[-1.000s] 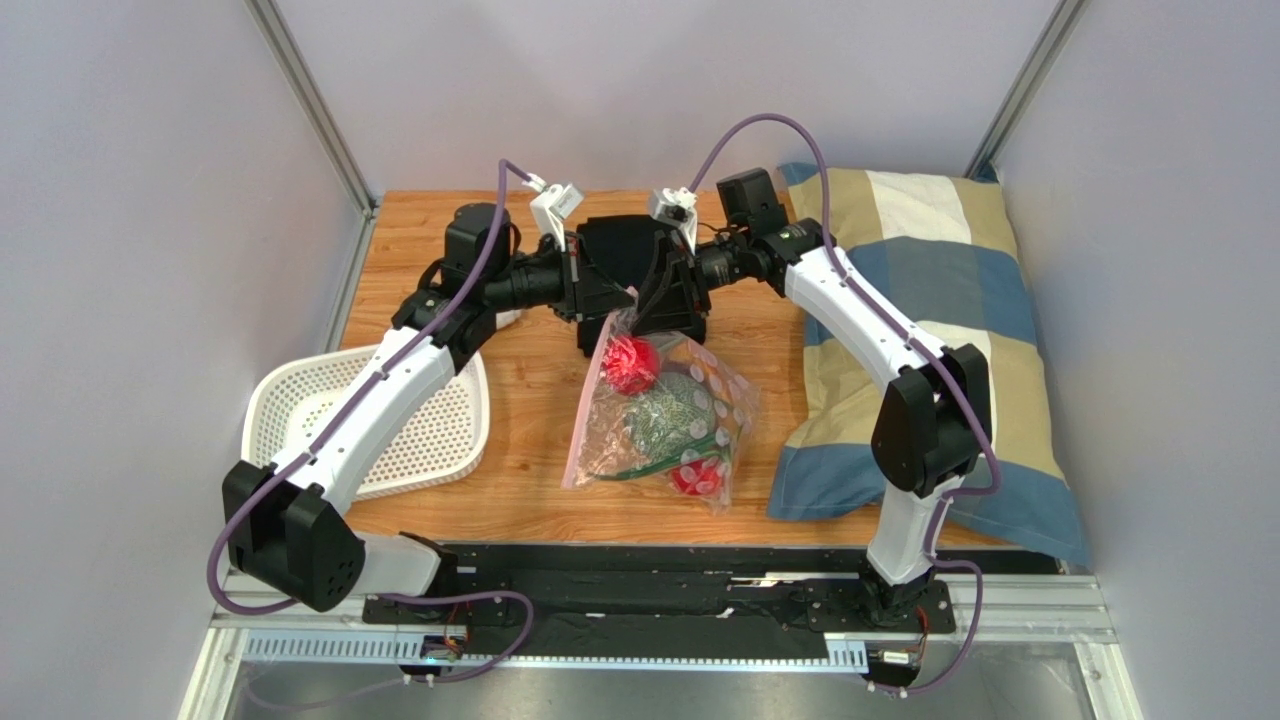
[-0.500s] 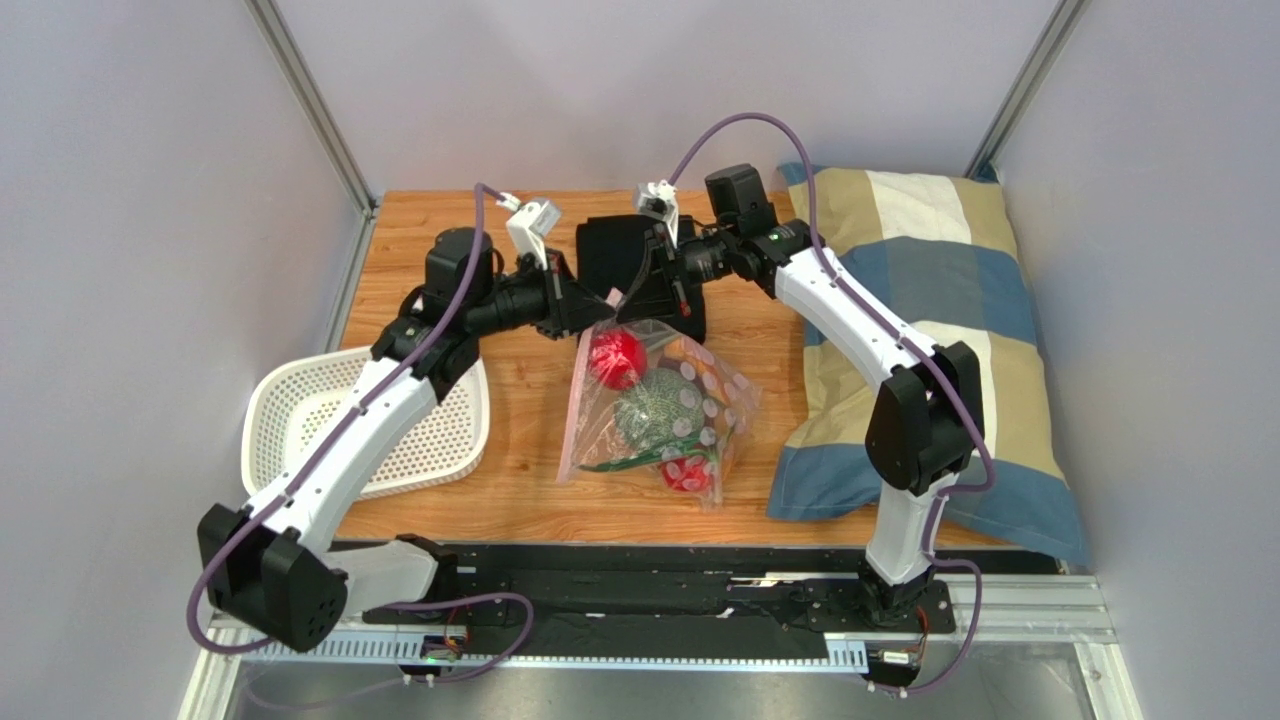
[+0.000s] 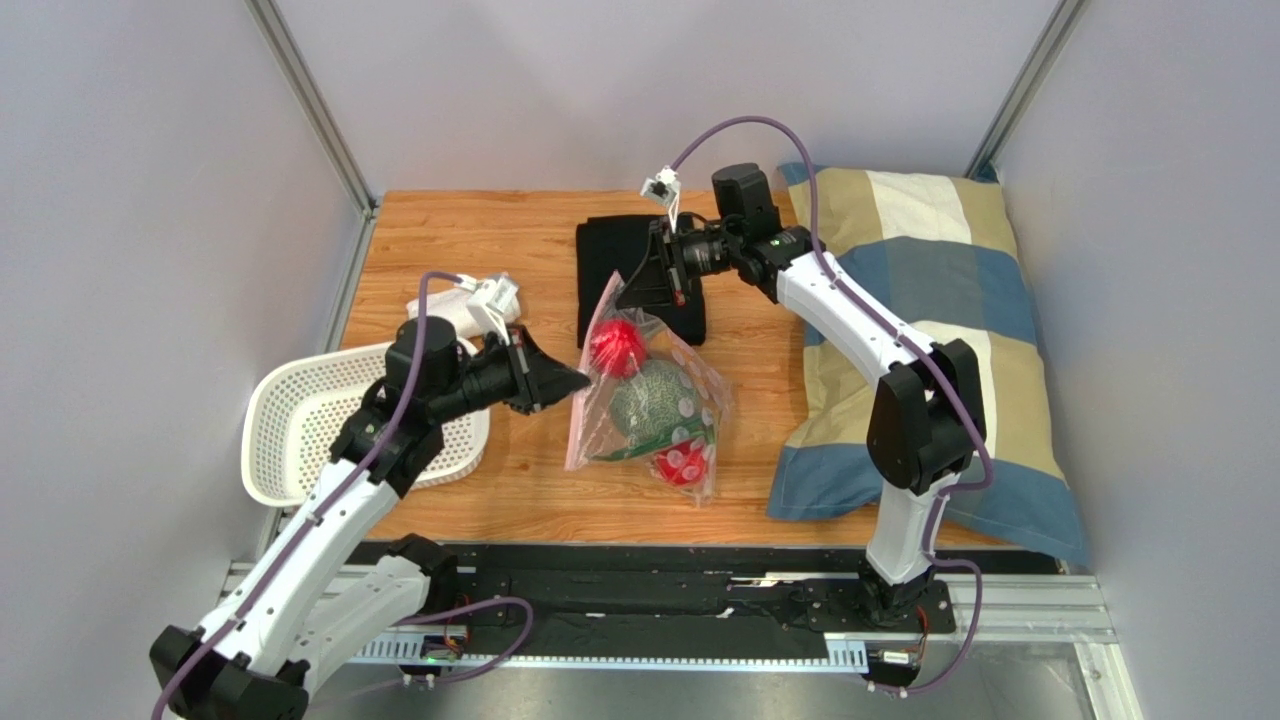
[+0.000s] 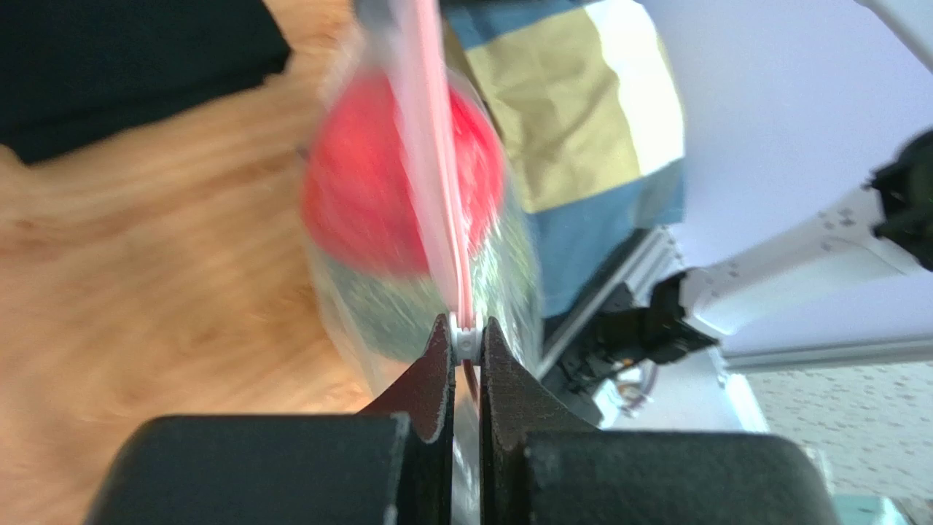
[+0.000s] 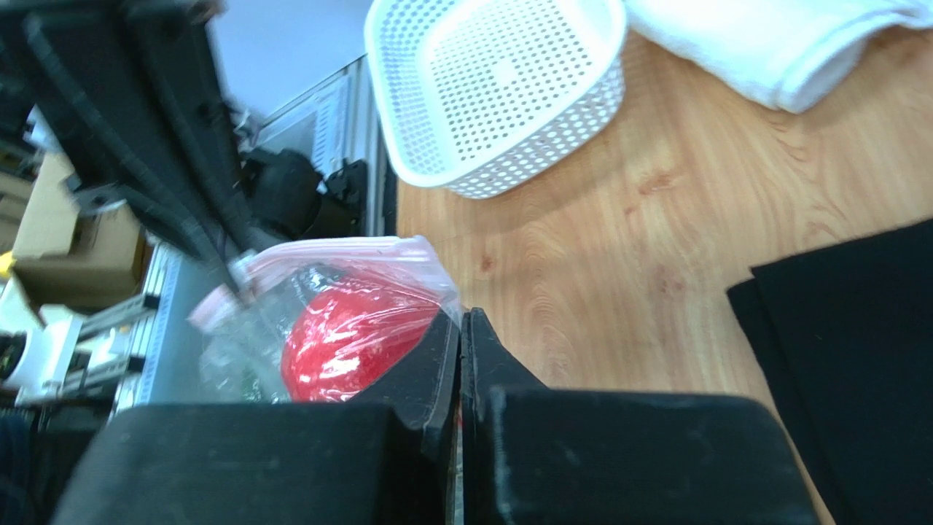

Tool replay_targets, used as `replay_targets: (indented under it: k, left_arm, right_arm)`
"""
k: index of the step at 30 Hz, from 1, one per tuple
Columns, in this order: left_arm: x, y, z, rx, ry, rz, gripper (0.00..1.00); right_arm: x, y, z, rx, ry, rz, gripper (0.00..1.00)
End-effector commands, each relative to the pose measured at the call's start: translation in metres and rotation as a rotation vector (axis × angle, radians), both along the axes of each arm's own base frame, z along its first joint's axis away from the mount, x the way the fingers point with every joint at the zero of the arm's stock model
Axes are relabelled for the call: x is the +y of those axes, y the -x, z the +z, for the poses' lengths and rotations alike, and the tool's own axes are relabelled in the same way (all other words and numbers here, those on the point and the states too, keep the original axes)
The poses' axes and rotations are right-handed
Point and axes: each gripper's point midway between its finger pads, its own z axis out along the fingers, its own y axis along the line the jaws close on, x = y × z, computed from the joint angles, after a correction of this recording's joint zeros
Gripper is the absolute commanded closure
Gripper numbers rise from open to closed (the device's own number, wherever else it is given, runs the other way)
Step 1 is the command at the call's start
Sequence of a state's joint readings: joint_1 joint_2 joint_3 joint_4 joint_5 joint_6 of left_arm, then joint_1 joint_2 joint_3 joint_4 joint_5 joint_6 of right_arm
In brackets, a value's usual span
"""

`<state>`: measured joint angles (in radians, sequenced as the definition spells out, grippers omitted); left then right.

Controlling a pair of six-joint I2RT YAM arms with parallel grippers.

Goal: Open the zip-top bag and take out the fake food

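The zip-top bag [image 3: 661, 413] hangs above the wooden table, held by its zip edge. My right gripper [image 3: 622, 294] is shut on its far corner, seen in the right wrist view [image 5: 458, 317]. My left gripper [image 3: 577, 389] is shut on the white zip slider [image 4: 468, 340] on the pinkish zip strip [image 4: 429, 164] along the bag's left edge. Inside the bag are a red fruit [image 3: 613, 350], a round green netted melon [image 3: 646, 402] and a second red fruit [image 3: 685, 467]. The first fruit also shows in the wrist views [image 4: 361, 191] [image 5: 348, 334]. I cannot make out the orange piece.
A white perforated basket [image 3: 293, 428] sits at the left under my left arm. A folded black cloth [image 3: 604, 255] lies behind the bag. A checked pillow [image 3: 932, 315] fills the right side. A rolled white towel [image 5: 767, 44] lies beyond the basket.
My left gripper has moved from beside the right gripper toward the near left, along the zip strip, with the slider in it. The bag has shifted a little. The right gripper has stayed put.
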<state>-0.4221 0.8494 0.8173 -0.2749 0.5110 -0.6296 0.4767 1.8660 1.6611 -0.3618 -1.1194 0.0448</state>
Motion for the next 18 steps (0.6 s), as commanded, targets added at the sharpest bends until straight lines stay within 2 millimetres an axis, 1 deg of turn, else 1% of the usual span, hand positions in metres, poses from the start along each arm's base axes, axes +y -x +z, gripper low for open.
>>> replay_targets:
  k: [1,2,3,4,5,6,7,8,9,10,11,12,13,14,15,16,17,18]
  left_arm:
    - [-0.016,0.070,0.006,0.105,0.103,-0.181,1.00]
    - [-0.017,0.078,-0.001,0.147,0.107,-0.192,1.00]
    - [-0.017,0.084,-0.002,0.161,0.108,-0.202,1.00]
    - [-0.017,0.095,0.000,0.163,0.114,-0.222,1.00]
    - [-0.015,0.101,-0.004,0.189,0.112,-0.218,1.00]
    - [-0.014,0.103,-0.004,0.187,0.112,-0.200,1.00]
    - [-0.011,0.110,0.000,0.170,0.124,-0.206,1.00]
    - [-0.010,0.109,-0.002,0.177,0.129,-0.189,1.00]
    - [-0.009,0.109,-0.002,0.178,0.136,-0.186,1.00]
    - [-0.012,0.107,0.002,0.166,0.151,-0.188,1.00]
    - [-0.015,0.105,0.004,0.172,0.164,-0.196,1.00]
    - [-0.018,0.103,0.008,0.164,0.175,-0.204,1.00]
    - [-0.024,0.095,0.010,0.162,0.179,-0.205,1.00]
    - [-0.027,0.091,0.019,0.140,0.184,-0.210,1.00]
    - [-0.029,0.086,0.022,0.133,0.178,-0.207,1.00]
    - [-0.034,0.080,0.028,0.131,0.170,-0.208,1.00]
    - [-0.036,0.077,0.030,0.117,0.161,-0.217,1.00]
    - [-0.038,0.074,0.032,0.114,0.157,-0.221,1.00]
  right_arm:
    - [-0.029,-0.079,0.013,-0.119,0.038,-0.351,1.00]
    - [-0.032,-0.089,0.010,-0.106,0.059,-0.414,1.00]
    - [-0.035,-0.095,0.004,-0.067,0.070,-0.456,1.00]
    - [-0.038,-0.101,0.002,-0.055,0.078,-0.492,1.00]
    - [-0.041,-0.107,-0.002,-0.055,0.095,-0.531,1.00]
    - [-0.041,-0.110,-0.008,-0.041,0.110,-0.544,1.00]
    - [-0.041,-0.113,-0.003,-0.048,0.107,-0.546,1.00]
    - [-0.040,-0.113,-0.002,-0.044,0.112,-0.544,1.00]
    - [-0.039,-0.109,-0.008,-0.009,0.142,-0.543,1.00]
    - [-0.038,-0.110,0.004,-0.024,0.140,-0.546,1.00]
    - [-0.039,-0.109,0.004,-0.023,0.160,-0.555,1.00]
    - [-0.041,-0.100,-0.002,0.019,0.210,-0.560,0.84]
    - [-0.043,-0.100,0.006,0.040,0.224,-0.592,0.68]
    - [-0.053,-0.105,0.003,0.062,0.277,-0.682,0.47]
    - [-0.062,-0.093,-0.009,0.151,0.353,-0.708,0.00]
    - [-0.067,-0.088,-0.009,0.197,0.376,-0.724,0.00]
    - [-0.072,-0.086,0.001,0.199,0.388,-0.753,0.00]
    - [-0.084,-0.074,-0.008,0.273,0.460,-0.789,0.00]
